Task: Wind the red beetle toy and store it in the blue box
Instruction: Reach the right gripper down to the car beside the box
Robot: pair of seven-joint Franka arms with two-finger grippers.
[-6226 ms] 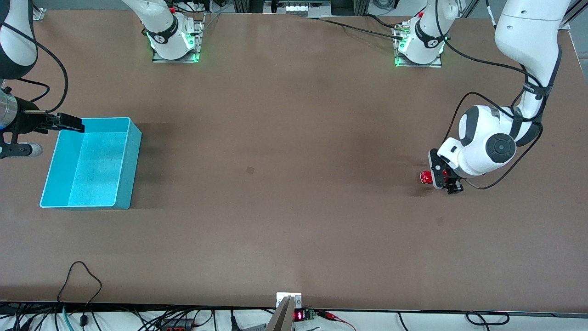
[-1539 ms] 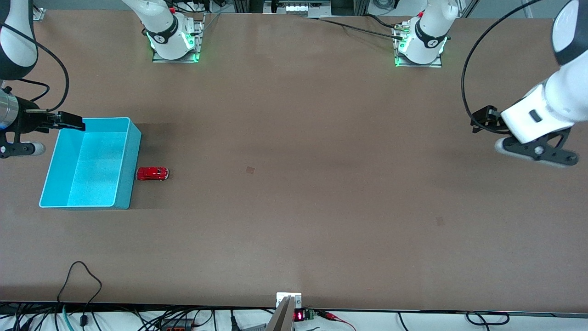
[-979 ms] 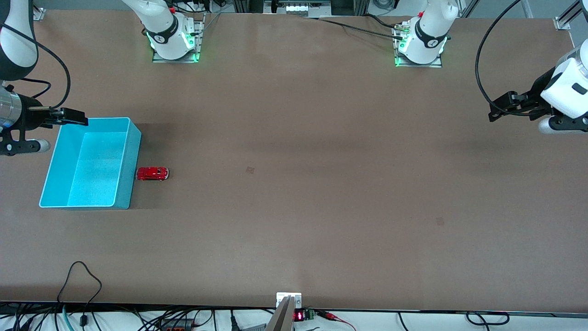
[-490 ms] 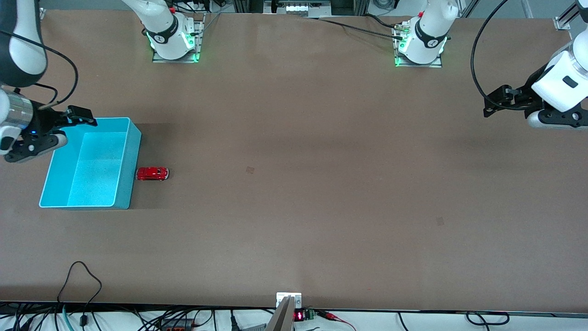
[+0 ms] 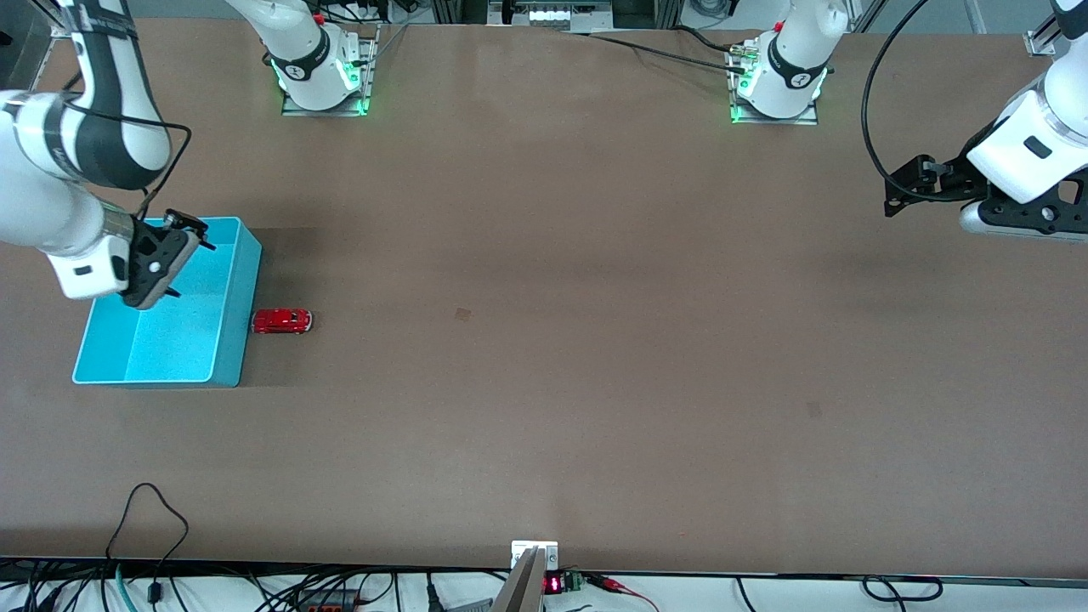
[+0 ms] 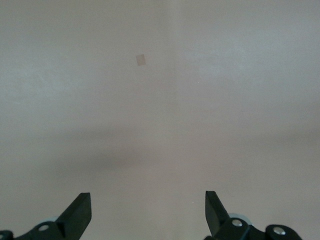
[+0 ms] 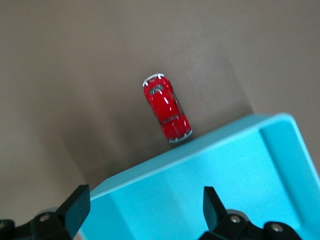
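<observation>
The tiny glossy red beetle toy car (image 5: 282,320) sits on the brown table (image 5: 544,382), one end touching the outer wall of the light blue rectangular plastic box (image 5: 238,340), on the side toward the left arm's end. In the front view I see the right gripper (image 5: 189,231) over the box and the left gripper (image 5: 901,187) raised over bare table at the left arm's end.

In the left wrist view, its 2 fingers (image 6: 77,212) stand wide apart over bare table.

In the right wrist view, the right gripper's 2 fingers (image 7: 75,207) are spread, holding nothing, above the box wall (image 7: 200,150) and the toy (image 7: 167,108).
</observation>
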